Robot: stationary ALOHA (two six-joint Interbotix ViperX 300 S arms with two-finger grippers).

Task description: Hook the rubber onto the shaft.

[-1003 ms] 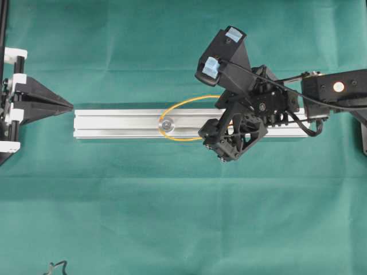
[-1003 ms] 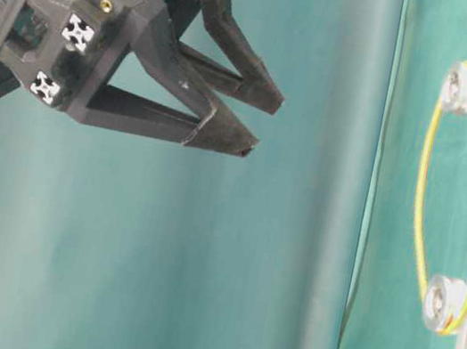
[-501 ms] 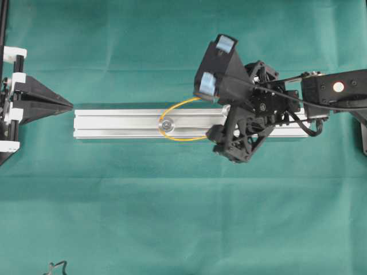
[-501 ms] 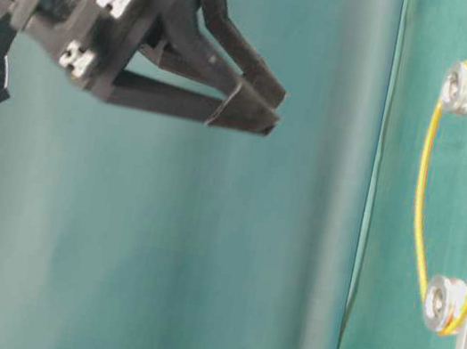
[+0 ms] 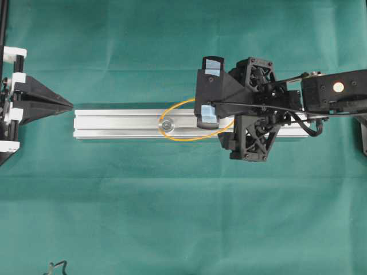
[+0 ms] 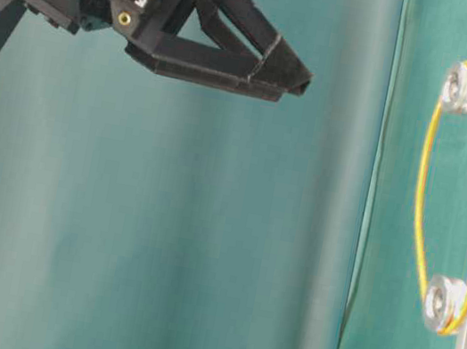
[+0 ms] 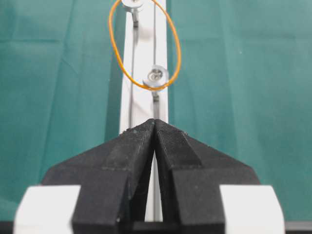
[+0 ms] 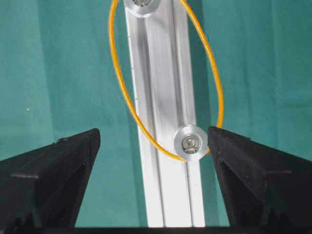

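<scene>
Right wrist view: right gripper (image 8: 153, 141) wide open, holding nothing. Ahead between its fingers (image 8: 58, 165), rubber band (image 8: 122, 92) looped round both shafts (image 8: 190, 142) on rail (image 8: 161, 97). Left gripper (image 7: 154, 127) closed, empty.

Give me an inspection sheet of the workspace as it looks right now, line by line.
Surface: green cloth covering the table, lightly creased.
Job's things: aluminium rail lying lengthwise; orange rubber band looped around both round-headed shafts, near shaft and far shaft, hanging loose as an oval.
Clutter: small dark object at the bottom left edge, too small to identify.
Grippers: right gripper open, fingers either side of the near shaft, holding nothing, raised above the rail in the table-level view; left gripper shut, empty, parked off the rail's end.
Cables: black cable running along the right arm.
Surroundings: black frame post at the left edge.
</scene>
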